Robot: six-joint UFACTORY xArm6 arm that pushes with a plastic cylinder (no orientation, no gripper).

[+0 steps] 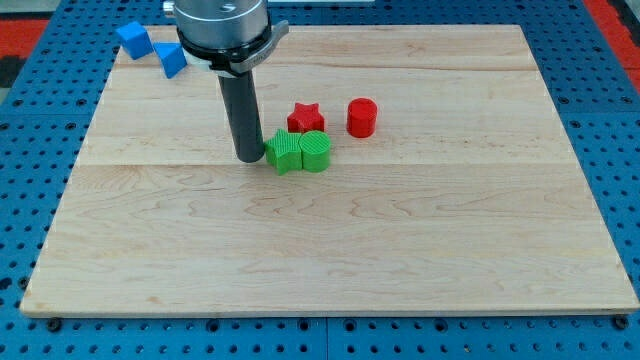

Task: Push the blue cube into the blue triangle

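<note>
The blue cube (132,38) lies at the board's top left corner. The blue triangle (171,59) lies just to its lower right, close to it with a small gap between them. My tip (249,157) rests on the board near the middle, well below and to the right of both blue blocks. It stands just left of a green star-like block (284,152), almost touching it.
A green cylinder-like block (315,150) touches the green star's right side. A red star (305,118) sits just above the green pair. A red cylinder (361,117) stands to its right. The wooden board (400,260) lies on a blue pegboard.
</note>
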